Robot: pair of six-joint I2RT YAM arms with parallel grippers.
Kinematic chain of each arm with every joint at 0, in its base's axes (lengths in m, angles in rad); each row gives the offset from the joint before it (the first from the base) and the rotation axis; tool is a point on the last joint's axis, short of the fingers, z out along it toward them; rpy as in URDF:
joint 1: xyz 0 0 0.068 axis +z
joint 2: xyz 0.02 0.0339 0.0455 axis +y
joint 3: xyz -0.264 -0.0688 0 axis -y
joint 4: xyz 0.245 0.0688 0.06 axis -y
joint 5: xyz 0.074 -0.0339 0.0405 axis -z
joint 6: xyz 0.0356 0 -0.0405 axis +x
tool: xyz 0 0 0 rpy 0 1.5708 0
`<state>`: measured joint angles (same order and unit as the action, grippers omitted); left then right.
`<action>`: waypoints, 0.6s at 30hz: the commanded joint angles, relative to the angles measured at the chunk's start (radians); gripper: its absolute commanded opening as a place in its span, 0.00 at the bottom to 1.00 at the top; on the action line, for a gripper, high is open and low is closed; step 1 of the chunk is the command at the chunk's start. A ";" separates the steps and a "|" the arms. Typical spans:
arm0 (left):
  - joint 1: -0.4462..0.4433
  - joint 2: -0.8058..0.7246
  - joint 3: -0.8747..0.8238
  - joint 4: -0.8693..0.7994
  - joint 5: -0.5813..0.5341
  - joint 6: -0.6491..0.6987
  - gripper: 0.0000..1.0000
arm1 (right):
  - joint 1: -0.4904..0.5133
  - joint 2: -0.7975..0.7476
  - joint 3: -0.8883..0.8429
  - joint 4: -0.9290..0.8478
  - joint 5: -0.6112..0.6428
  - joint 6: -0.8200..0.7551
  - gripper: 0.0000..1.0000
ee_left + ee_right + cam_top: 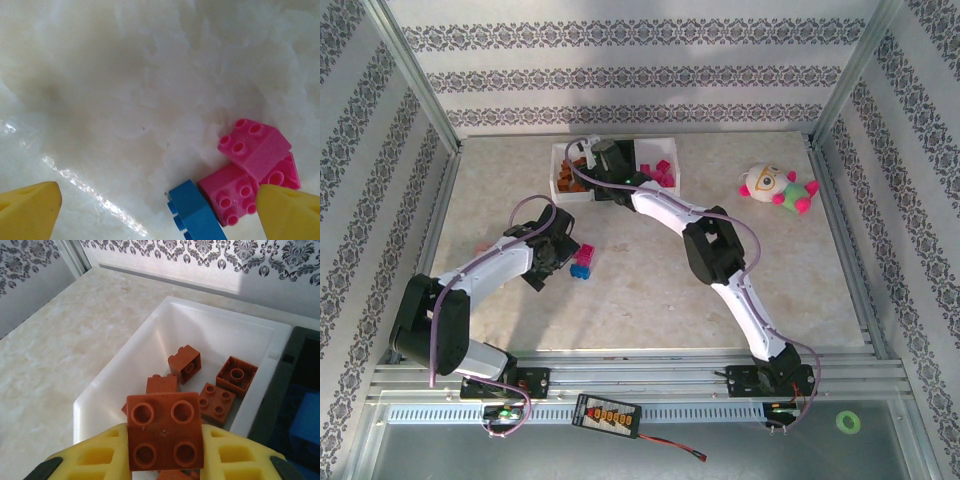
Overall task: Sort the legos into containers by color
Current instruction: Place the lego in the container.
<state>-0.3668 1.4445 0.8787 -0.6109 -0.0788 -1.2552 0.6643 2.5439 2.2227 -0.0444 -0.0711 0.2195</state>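
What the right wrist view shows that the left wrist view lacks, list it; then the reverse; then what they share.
Right wrist: the right gripper shut on an orange-brown lego over a white bin of loose orange-brown legos, beside a black bin holding something blue. Left wrist: the open left gripper above pink legos and a blue lego on the table. Shared: yellow fingers and marbled table.

Several bricks (215, 401) in leftmost bin (145, 350)
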 commanded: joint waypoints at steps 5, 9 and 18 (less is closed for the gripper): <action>-0.020 -0.023 -0.025 0.064 0.049 -0.043 0.99 | -0.007 0.112 0.250 -0.121 0.010 0.021 0.40; -0.026 -0.026 -0.029 0.070 0.074 -0.037 0.99 | -0.013 0.050 0.209 -0.118 -0.001 0.001 0.59; -0.087 0.020 0.024 -0.017 0.052 -0.111 0.70 | -0.022 -0.311 -0.284 0.041 -0.033 -0.049 0.69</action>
<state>-0.4332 1.4521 0.8841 -0.5911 -0.0181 -1.3209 0.6514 2.3756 2.0445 -0.0978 -0.0856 0.1993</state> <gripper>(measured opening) 0.722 0.693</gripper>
